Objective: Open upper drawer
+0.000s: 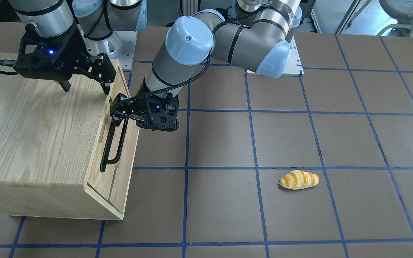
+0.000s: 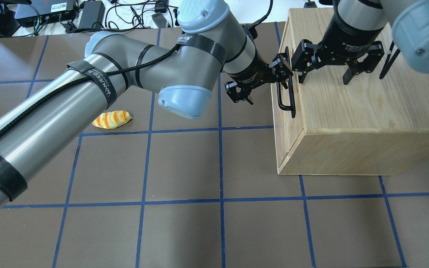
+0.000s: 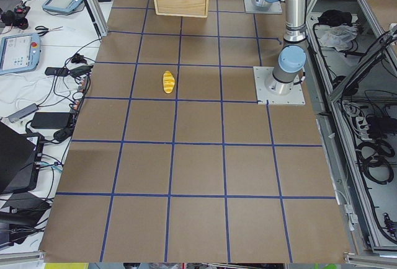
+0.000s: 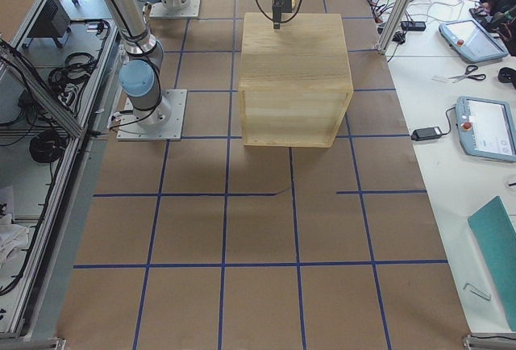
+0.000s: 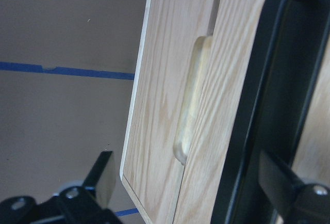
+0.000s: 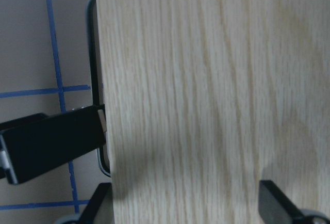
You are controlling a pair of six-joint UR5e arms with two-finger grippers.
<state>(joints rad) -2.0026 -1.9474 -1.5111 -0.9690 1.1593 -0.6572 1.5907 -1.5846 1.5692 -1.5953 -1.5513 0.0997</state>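
The upper drawer (image 1: 101, 181) is sitting in the front face of the wooden cabinet (image 1: 31, 125), just under the top board. It is shut. Its black handle (image 5: 268, 105) is running along the front beside an oblong slot (image 5: 190, 100).

The left gripper (image 1: 118, 111) is reaching in at the far end of the handle. Its fingers (image 5: 103, 175) are standing wide apart, with the bar passing between them close to one finger and not pinched.

The right gripper (image 2: 324, 78) is hanging over the cabinet's top at the front edge, right above that same end of the handle and crowding the left gripper. Its fingers (image 6: 51, 146) are spread wide too, one lying off the front edge over the handle and the other over the top board.

A bread roll (image 1: 298, 179) is lying on the brown table (image 1: 228, 208), well apart from the cabinet, among the blue tape lines.

White print on the right wrist is beginning "2F Adaptive"; the rest is too small. The black straps (image 2: 101, 80) on the left arm are carrying white lettering that cannot be read with certainty.
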